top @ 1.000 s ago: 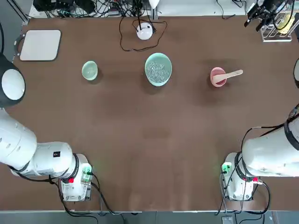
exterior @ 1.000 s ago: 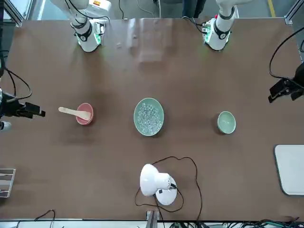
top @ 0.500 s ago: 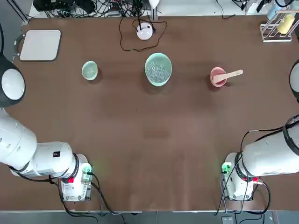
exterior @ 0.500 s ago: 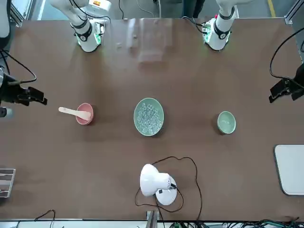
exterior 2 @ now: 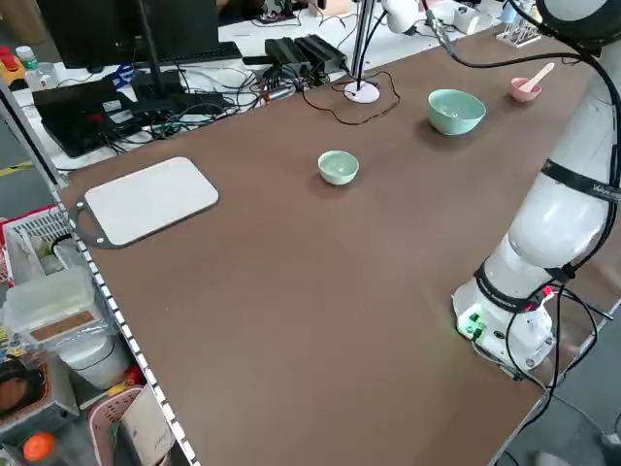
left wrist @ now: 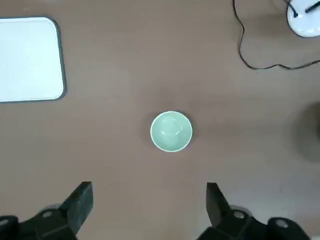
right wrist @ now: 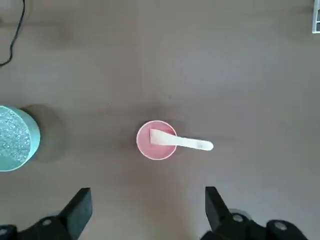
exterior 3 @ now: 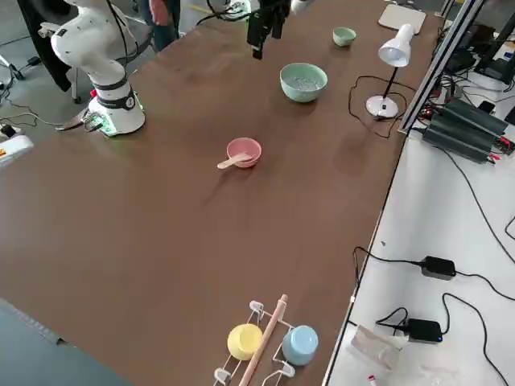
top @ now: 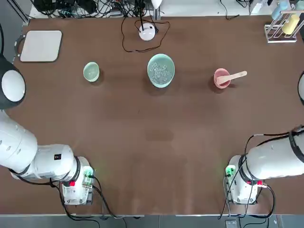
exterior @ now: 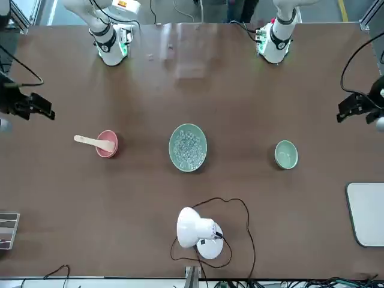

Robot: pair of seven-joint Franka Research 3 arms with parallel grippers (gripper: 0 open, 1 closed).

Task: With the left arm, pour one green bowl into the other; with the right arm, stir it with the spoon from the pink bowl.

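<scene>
Over the brown table (top: 142,175), the black left gripper (left wrist: 150,185) and black right gripper (right wrist: 149,189) are held, jaws wide; the slim beige spoon (right wrist: 182,141) is propped in the round pink bowl (right wrist: 143,144)

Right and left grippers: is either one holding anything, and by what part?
Nothing is held: the left gripper and right gripper both stand open.

Open table between small green bowl (top: 91,71) and big green bowl (top: 161,71); narrower gap from big bowl to pink bowl (top: 221,78). Spoon (top: 232,77) juts past pink rim, sideways. Lamp (exterior: 198,229) and looped cable (exterior: 254,240) block big bowl's far side.
</scene>
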